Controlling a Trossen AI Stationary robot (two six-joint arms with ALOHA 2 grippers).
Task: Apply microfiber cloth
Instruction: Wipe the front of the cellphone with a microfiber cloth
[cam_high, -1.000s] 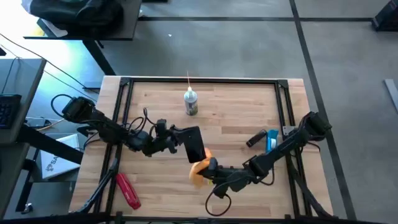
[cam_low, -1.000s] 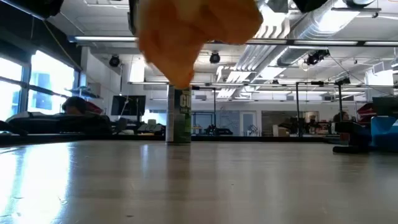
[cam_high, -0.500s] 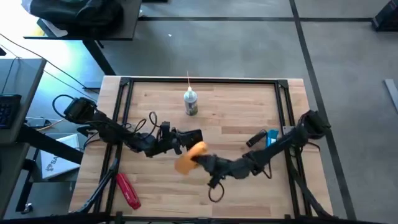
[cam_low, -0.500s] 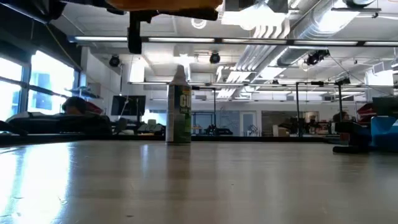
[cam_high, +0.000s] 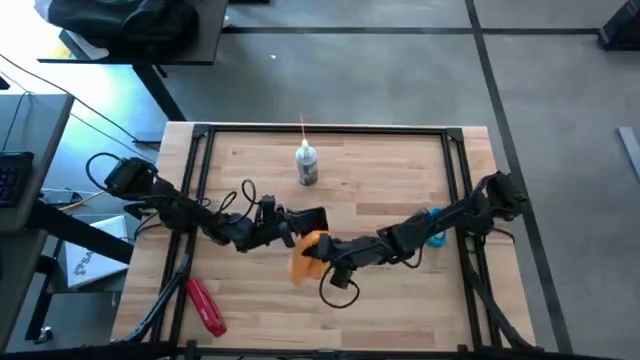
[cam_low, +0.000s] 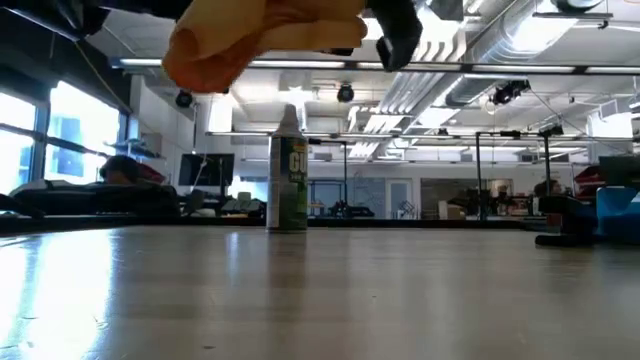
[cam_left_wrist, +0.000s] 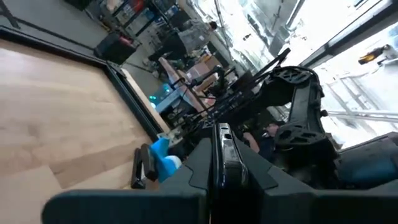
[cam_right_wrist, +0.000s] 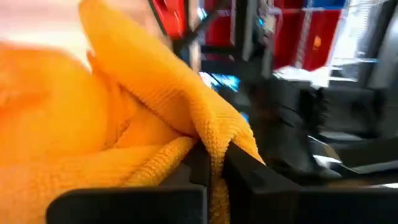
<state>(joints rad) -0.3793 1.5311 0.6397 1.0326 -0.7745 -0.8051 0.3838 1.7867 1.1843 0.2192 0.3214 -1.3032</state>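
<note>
My left gripper (cam_high: 290, 228) clamps the flat, glossy black phone (cam_high: 310, 218) on edge above mid-tabletop. Just right, my right gripper (cam_high: 322, 253) pinches the soft, nubbly, crumpled microfiber cloth (cam_high: 305, 258), held aloft against the phone's near side.

Daylight floods in from the left, cold blue glare over there. Low view: ceiling lights blaze, table (cam_low: 320, 300) sheen, near microfiber cloth (cam_low: 250, 40) soft. Right wrist view smeared; left wrist background overexposed.
</note>
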